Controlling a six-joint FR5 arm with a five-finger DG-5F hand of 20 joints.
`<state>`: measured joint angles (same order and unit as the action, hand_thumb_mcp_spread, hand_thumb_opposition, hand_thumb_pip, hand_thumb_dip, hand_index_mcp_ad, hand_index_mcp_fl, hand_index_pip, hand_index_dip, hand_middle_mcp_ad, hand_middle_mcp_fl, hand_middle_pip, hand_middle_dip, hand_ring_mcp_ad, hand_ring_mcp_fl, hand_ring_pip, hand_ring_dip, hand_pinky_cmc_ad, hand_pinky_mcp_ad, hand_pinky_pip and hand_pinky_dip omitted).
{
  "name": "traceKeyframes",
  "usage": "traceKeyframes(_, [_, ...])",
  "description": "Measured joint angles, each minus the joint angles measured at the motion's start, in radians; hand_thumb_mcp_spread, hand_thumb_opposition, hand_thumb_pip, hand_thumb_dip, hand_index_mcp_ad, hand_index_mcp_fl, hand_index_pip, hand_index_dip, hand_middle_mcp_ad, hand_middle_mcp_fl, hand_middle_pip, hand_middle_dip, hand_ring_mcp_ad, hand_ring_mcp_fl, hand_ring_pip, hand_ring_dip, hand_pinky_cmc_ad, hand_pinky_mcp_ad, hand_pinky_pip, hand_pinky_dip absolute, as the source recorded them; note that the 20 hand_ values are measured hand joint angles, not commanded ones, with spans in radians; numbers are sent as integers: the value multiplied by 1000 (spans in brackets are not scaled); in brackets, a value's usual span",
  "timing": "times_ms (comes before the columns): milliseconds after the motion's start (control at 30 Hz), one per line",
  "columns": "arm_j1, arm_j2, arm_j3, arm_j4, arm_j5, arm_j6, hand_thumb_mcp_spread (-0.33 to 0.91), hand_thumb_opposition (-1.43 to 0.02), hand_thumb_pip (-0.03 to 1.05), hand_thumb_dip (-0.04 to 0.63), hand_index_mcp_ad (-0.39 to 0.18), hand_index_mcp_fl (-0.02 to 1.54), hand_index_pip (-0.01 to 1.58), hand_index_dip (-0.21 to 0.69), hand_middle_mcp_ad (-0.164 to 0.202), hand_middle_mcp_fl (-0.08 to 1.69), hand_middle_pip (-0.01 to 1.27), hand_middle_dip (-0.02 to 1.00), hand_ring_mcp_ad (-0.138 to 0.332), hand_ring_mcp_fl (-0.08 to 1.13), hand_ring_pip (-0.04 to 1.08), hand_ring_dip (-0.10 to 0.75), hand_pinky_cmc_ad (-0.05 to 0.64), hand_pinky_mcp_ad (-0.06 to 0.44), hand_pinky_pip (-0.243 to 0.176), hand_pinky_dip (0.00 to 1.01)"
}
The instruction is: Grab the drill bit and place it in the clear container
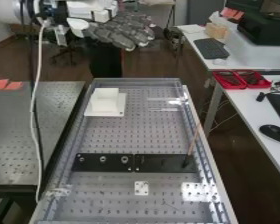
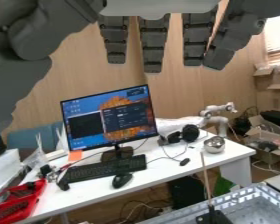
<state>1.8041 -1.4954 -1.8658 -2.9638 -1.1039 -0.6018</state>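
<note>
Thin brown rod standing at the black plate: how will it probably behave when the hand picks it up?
The rod looks straight, so it is probably stiff. It is long and slender, so it may turn between the fingers of the hand. It stands tall on the black plate, so a push near its top could tip it.

Workroom with a wood-panelled wall (image 2: 77,87), brown floor (image 1: 65,71) and white desks (image 1: 244,62).
The high view has 2 of these desks along its right side and a perforated metal table (image 1: 57,115) at its left; in the wrist view, 1 desk bears a monitor (image 2: 91,126), keyboard (image 2: 104,169) and mouse (image 2: 122,180), with cardboard boxes (image 2: 265,136) past its end and a bright window (image 2: 278,37).
</note>
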Motion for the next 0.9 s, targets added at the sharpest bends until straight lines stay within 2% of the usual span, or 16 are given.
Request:
traceKeyframes(533, [-159, 33, -1, -20, -172, -36, 141, -620, 351, 12, -105, 37, 72, 374, 77, 72, 131, 276, 229, 17, 93, 168, 328, 201, -93, 251])
traceKeyframes(900, [-150, 23, -5, -4, -114, -48, 145, -620, 351, 16, -105, 37, 66, 363, 77, 73, 133, 278, 232, 17, 93, 168, 330, 201, -93, 251])
